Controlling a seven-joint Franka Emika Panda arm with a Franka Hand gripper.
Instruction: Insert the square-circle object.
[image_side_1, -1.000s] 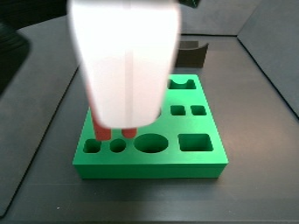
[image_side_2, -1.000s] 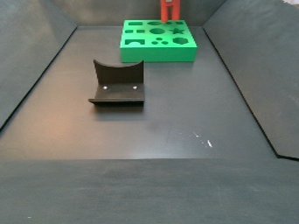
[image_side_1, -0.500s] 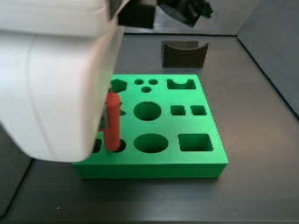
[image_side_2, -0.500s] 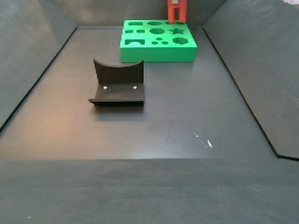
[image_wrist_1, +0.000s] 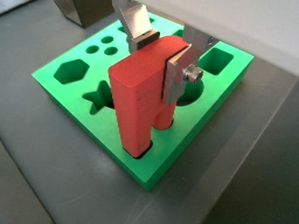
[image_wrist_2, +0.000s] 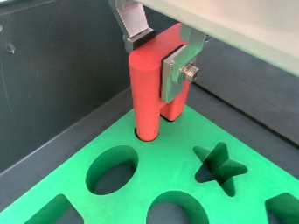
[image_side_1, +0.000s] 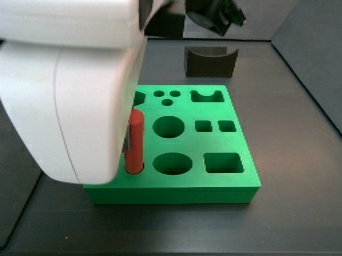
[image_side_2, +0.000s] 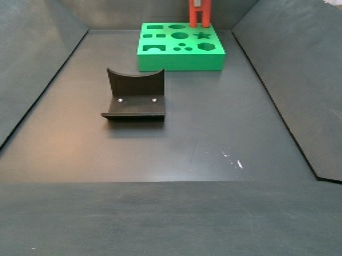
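Note:
The square-circle object is a long red peg (image_wrist_1: 140, 101), square on one side and round on the other. It stands upright, and its two legs sit in two holes at a corner of the green block (image_wrist_1: 70, 83). My gripper (image_wrist_1: 163, 54) is shut on the peg's upper part, with a silver finger on either side. Both wrist views show this: the gripper (image_wrist_2: 162, 54), the peg (image_wrist_2: 146, 92) and the block (image_wrist_2: 140, 188). In a side view the peg (image_side_1: 135, 140) stands at the block's (image_side_1: 201, 190) near-left holes, with the white arm body (image_side_1: 74, 90) hiding the gripper. In a side view the peg (image_side_2: 199, 12) rises from the block (image_side_2: 181, 58).
The block has several other shaped holes, among them a star (image_wrist_2: 219, 166) and a hexagon (image_wrist_1: 73, 72). The dark fixture with a curved notch (image_side_2: 134, 95) stands on the dark floor away from the block; it also shows in a side view (image_side_1: 210, 60). Dark walls enclose the floor.
The arm with the peg has shifted sideways along the block's edge over the last second. In the last half second it has barely moved, and the gripper stays shut on the peg.

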